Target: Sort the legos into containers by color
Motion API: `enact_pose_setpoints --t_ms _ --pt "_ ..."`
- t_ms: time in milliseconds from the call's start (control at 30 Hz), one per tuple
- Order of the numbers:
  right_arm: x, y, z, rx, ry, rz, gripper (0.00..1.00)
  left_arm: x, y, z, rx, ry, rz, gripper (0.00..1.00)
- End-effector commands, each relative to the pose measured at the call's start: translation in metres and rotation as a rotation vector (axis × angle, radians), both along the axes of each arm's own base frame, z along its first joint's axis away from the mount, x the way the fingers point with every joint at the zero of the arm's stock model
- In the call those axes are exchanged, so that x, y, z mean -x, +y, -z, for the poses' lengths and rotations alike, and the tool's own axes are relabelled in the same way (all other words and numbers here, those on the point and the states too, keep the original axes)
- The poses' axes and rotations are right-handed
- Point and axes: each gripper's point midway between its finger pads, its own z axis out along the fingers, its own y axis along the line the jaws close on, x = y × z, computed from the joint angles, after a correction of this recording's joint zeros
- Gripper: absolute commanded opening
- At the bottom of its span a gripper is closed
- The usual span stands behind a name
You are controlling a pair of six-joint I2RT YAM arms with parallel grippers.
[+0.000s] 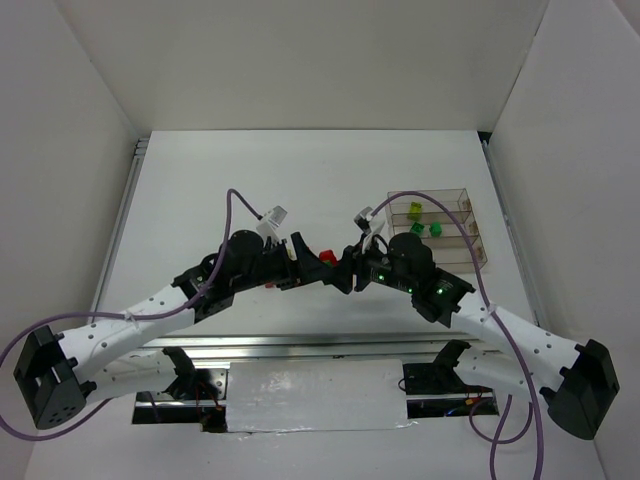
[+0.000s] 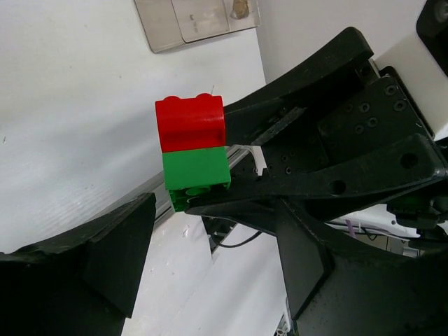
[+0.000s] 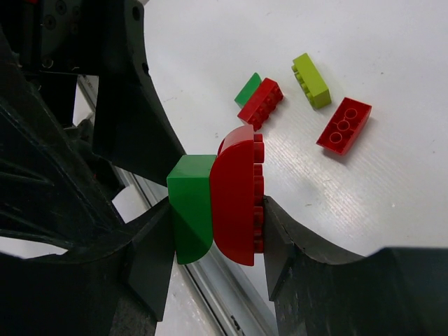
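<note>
Off the surface, above the middle of the table [image 1: 300,180], a stacked pair [image 3: 213,203] of legos is held: a red brick [image 3: 238,196] pressed onto a green brick [image 3: 190,206]. It is clamped by the right gripper [image 3: 217,213], one finger set against the green side and the other against the red. The left gripper [image 1: 303,262] is positioned close beside the pair with its jaws apart, and no firm hold on either brick can be made out.

Four loose bricks [image 3: 311,80] are seen lying on the table below. The containers [image 1: 430,194], with some yellow-green and green pieces inside, are set well apart to the right.

If only a corner is caught when the pair is pulled on, a brick is likely to be flicked out and dropped. If the halves are not separated, two colours would be carried to one tray.
</note>
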Motion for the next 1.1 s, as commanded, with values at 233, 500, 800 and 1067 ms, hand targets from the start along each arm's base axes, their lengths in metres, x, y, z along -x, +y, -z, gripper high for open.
enact_pose_setpoints --t_ms 233,500,800,1067 --pt "0.011 0.008 -0.023 -0.07 -0.081 -0.062 0.02 -0.009 0.004 0.0 -0.008 -0.01 -0.062 0.82" --pt "-0.007 -0.003 -0.006 -0.021 -0.035 0.066 0.01 -0.007 0.014 -0.022 0.027 -0.079 -0.079 0.94" --pt "0.004 0.003 -0.016 -0.064 -0.067 -0.006 0.0 -0.008 0.019 -0.023 0.021 -0.09 -0.103 0.94" --pt "0.018 0.005 -0.034 -0.133 -0.114 -0.062 0.01 -0.012 0.009 -0.007 0.001 -0.057 -0.082 0.86"
